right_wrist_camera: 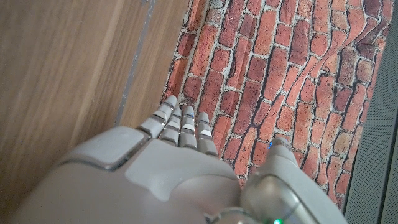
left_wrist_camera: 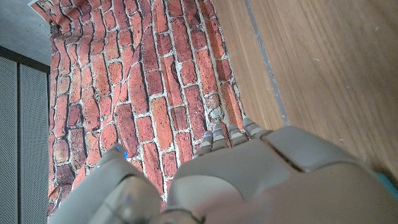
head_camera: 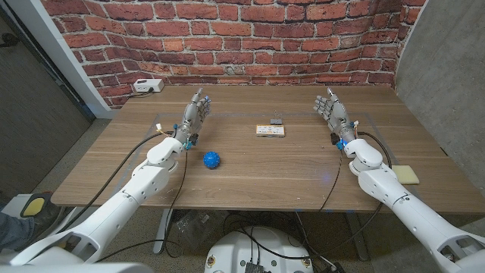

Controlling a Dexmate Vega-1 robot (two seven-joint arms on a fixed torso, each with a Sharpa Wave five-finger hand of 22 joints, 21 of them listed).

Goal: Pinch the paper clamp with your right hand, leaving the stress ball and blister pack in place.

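A small dark paper clamp (head_camera: 276, 120) sits on the wooden table (head_camera: 250, 163) near the middle, just behind a flat blister pack (head_camera: 270, 130). A blue spiky stress ball (head_camera: 211, 159) lies nearer the front, left of centre. My right hand (head_camera: 333, 114) is held edge-on well above the table at the right, fingers straight and apart, holding nothing, well to the right of the clamp. My left hand (head_camera: 194, 117) is likewise held in the air at the left, behind the ball, open and holding nothing. In the wrist views, the backs of the left hand (left_wrist_camera: 249, 180) and right hand (right_wrist_camera: 161, 174) show with fingers extended toward the brick wall.
A white power strip (head_camera: 148, 86) lies at the table's back left corner. A yellow sponge (head_camera: 405, 174) sits near the right edge by my right forearm. A brick wall (head_camera: 250, 38) rises behind the table. Cables hang off the front edge.
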